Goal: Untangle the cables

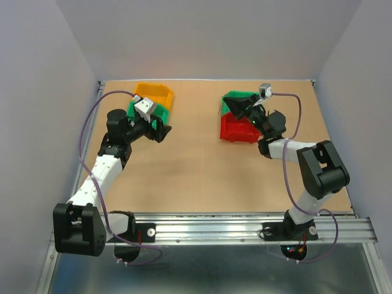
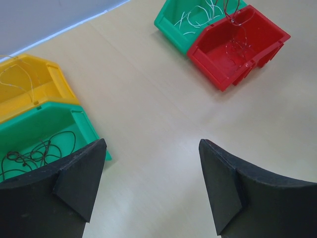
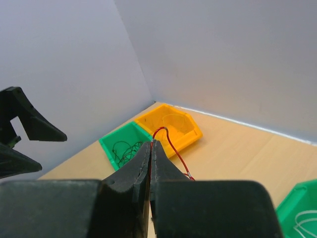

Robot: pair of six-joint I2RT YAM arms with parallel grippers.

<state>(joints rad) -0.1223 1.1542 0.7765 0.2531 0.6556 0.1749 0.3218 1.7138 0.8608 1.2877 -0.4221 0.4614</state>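
The cables are a small wad of thin reddish wires lying in the red bin; a strand rises out of the wad past the top of the left wrist view. My right gripper is shut on one thin red wire, which loops over its fingertips and drops away to the right. In the top view this gripper hangs over the right-hand bins. My left gripper is open over bare table with nothing between its fingers; it sits by the left bins.
On the right, a green bin with white wires sits behind the red bin. On the left, a green bin holds dark wires and a yellow bin holds pale ones. White walls close off three sides.
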